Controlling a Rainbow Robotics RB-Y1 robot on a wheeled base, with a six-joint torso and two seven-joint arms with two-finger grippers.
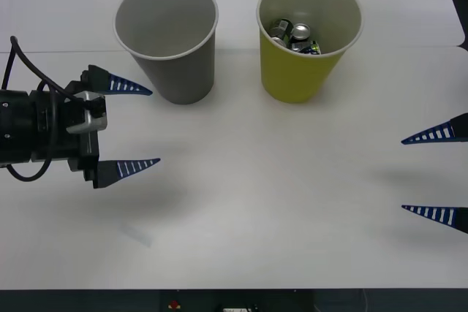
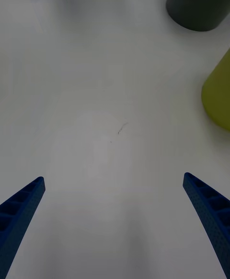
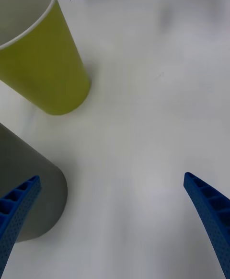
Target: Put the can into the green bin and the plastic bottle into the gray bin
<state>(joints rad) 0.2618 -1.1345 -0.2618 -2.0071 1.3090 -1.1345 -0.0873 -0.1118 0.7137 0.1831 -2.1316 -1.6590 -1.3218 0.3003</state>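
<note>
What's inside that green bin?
Shiny silver cans lie piled at the bottom of the green bin. Its wall hides whatever sits beneath or beside them.

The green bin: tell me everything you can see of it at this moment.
The green bin is a large yellow-green cup of plastic-looking material, tapering to its base, with a pale rolled rim and pale inner wall. It stands upright on the white table, toward the far side, right of the gray bin and apart from it. Inside lie several shiny silver cans; how many is unclear. Neither the left pincer nor the right pincer touches it; both are open, apart from it.
</note>
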